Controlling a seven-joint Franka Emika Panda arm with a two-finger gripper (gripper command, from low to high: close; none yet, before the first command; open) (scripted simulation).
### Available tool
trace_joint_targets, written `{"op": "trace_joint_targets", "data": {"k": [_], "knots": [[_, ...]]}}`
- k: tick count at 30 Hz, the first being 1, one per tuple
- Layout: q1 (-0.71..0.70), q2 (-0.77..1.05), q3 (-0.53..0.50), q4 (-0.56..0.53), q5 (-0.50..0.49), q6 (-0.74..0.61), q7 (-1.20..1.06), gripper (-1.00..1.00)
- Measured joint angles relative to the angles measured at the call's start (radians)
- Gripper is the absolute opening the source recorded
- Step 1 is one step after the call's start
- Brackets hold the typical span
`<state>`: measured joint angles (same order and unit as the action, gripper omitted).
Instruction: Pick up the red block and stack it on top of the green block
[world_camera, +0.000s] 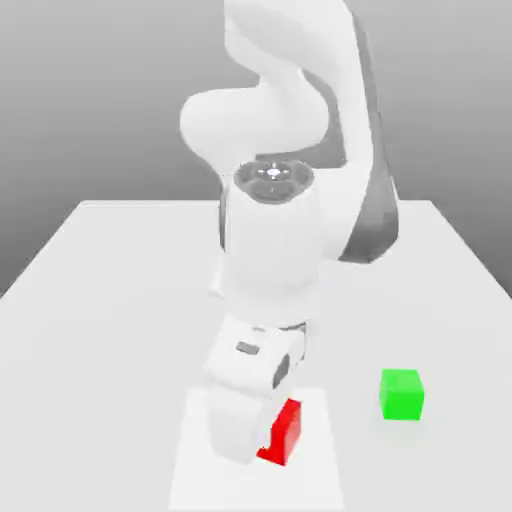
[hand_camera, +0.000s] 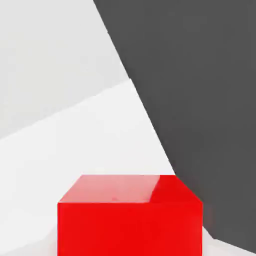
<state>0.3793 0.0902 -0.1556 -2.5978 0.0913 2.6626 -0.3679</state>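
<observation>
a pale grey table (world_camera: 90, 350) is spreading beneath the arm (world_camera: 275, 240), with a brighter white patch (world_camera: 195, 485) lying on it. the gripper (hand_camera: 130, 242) is clamping the red block (world_camera: 283, 435) between its jaws, which are pressing on two opposite sides. the red block is sitting low over the white patch; whether it is touching down cannot be told. the green block (world_camera: 402, 396) is standing well apart on the bare table, toward the exterior view's right. the step in hand is, by judgement, securing the grasp and beginning the lift. good practice here is keeping the squeeze firm and even, raising straight up without twisting, and gaining ample height before travelling sideways, since a low path is risking a knock against the green block.
</observation>
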Motion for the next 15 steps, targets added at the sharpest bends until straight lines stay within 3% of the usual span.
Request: {"op": "trace_joint_targets", "data": {"k": [6, 11, 12, 15], "knots": [[0.214, -0.171, 0.118, -0.162, -0.085, 0.012, 0.093, -1.00], [0.226, -0.032, 0.123, -0.171, -0.080, 0.162, 0.092, -1.00], [0.226, 0.002, 0.123, -0.170, -0.077, 0.196, 0.091, 1.00], [0.226, 0.002, 0.123, -0.170, -0.077, 0.196, 0.091, 1.00]]}}
